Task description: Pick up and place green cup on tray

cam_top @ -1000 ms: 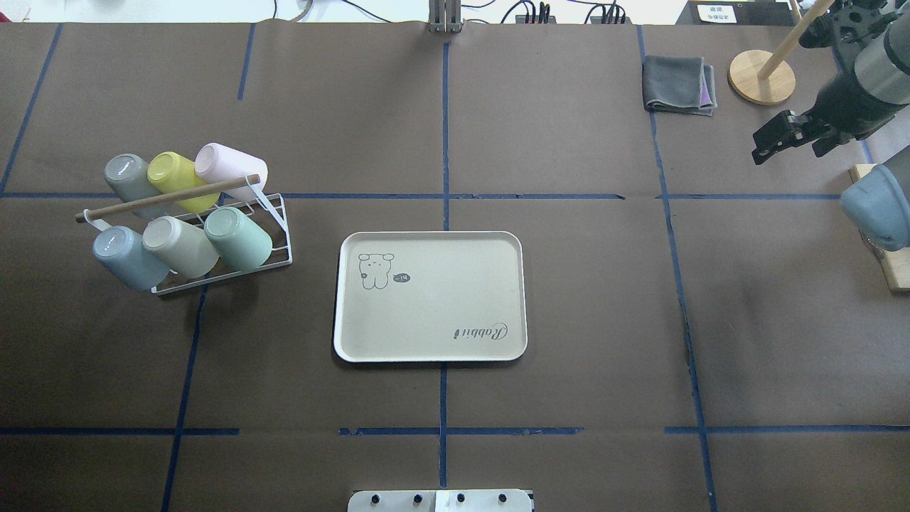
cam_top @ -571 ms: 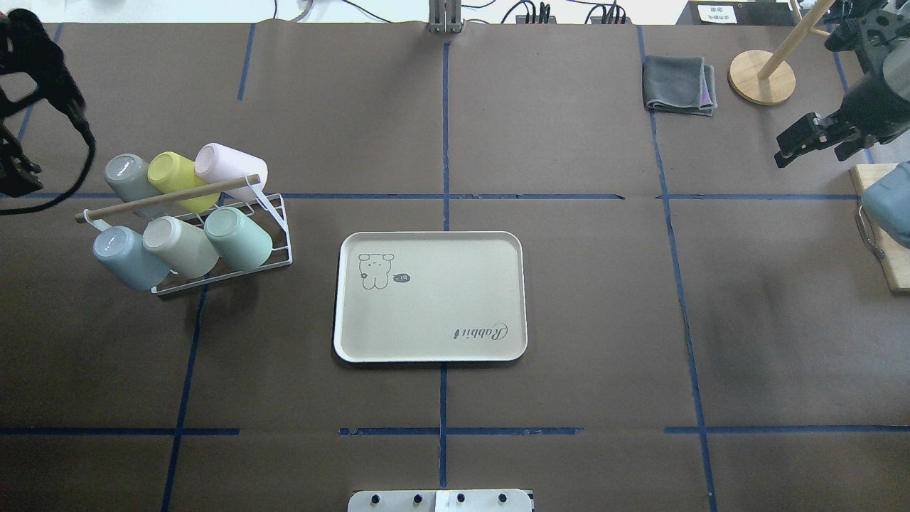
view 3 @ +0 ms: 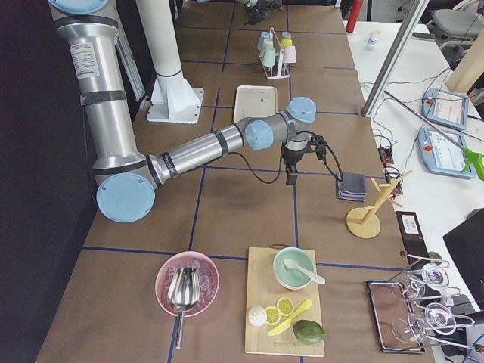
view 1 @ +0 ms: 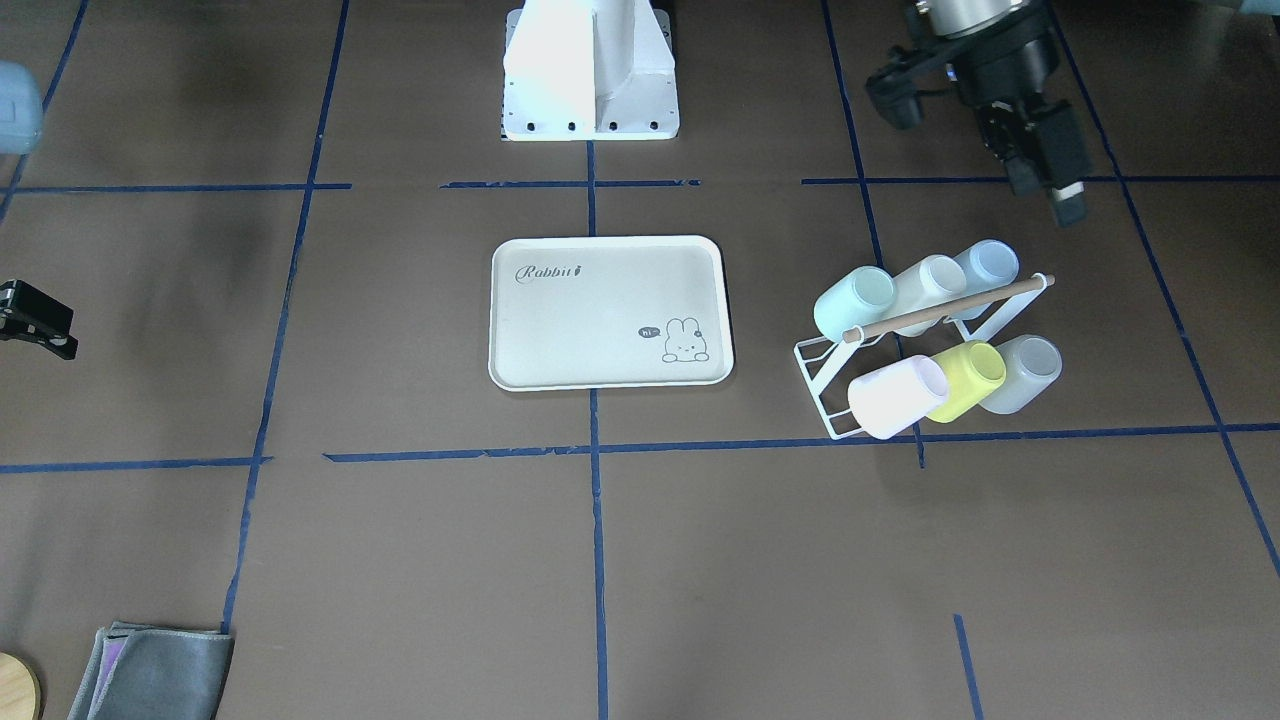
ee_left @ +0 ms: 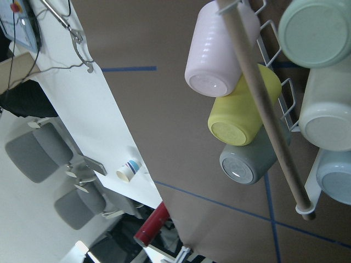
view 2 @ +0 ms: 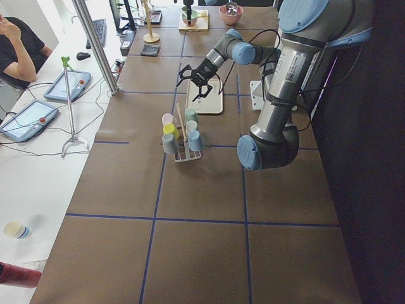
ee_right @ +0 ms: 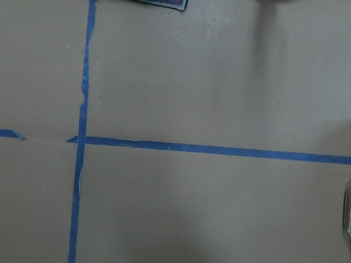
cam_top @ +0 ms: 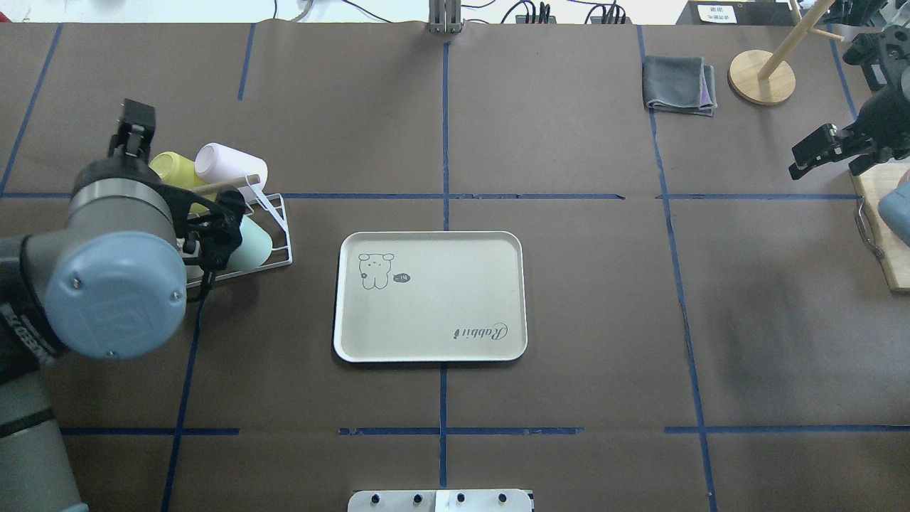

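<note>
The green cup (view 1: 853, 300) lies tilted on a white wire rack (view 1: 815, 365), at the rack end nearest the tray. It is partly hidden by my left arm in the overhead view (cam_top: 257, 242) and shows at the top right of the left wrist view (ee_left: 315, 30). The cream tray (cam_top: 441, 284) lies flat and bare at the table's middle (view 1: 600, 320). My left gripper (cam_top: 134, 122) hangs above the rack's far side, open and empty (view 1: 1062, 195). My right gripper (cam_top: 807, 153) is open and empty at the far right (view 1: 35, 320).
The rack also holds a yellow-green cup (cam_top: 169, 166), a pink cup (cam_top: 231, 163) and other pale cups under a wooden rod (view 1: 945, 308). A grey cloth (cam_top: 679, 84), a wooden stand (cam_top: 762, 77) and a cutting board (cam_top: 878, 235) sit at the right.
My left arm has come in from the left and now hangs over the rack, hiding several cups. My right gripper has drawn back to the right.
</note>
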Robot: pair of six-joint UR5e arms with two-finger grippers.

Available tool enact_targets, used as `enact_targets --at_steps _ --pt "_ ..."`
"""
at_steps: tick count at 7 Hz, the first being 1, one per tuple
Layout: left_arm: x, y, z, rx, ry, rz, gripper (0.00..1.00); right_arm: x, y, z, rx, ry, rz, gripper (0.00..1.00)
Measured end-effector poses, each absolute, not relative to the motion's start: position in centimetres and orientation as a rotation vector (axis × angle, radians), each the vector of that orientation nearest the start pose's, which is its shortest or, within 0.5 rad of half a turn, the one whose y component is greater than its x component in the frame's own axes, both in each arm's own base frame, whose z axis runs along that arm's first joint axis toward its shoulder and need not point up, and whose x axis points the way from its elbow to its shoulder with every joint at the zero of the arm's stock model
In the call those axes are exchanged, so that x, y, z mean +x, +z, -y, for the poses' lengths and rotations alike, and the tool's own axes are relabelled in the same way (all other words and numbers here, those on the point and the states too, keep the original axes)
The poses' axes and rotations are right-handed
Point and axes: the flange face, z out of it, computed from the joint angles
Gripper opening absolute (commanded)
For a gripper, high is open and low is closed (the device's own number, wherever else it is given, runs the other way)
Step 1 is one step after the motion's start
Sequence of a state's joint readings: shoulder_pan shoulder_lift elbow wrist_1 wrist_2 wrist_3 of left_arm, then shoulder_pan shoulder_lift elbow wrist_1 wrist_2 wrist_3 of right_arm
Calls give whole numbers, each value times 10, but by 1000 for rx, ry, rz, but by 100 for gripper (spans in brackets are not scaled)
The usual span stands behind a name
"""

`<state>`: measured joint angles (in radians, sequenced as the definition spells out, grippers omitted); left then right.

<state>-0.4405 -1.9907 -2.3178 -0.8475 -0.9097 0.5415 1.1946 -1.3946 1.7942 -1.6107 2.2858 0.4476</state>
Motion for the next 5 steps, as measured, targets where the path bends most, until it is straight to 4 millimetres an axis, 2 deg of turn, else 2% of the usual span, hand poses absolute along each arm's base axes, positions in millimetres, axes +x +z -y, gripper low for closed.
enact_targets --at_steps 3,5 --pt "370 225 331 633 1734 807 100 -135 475 538 11 -45 785 100" --pt "420 241 316 584 1864 933 100 -131 481 537 5 -37 779 100"
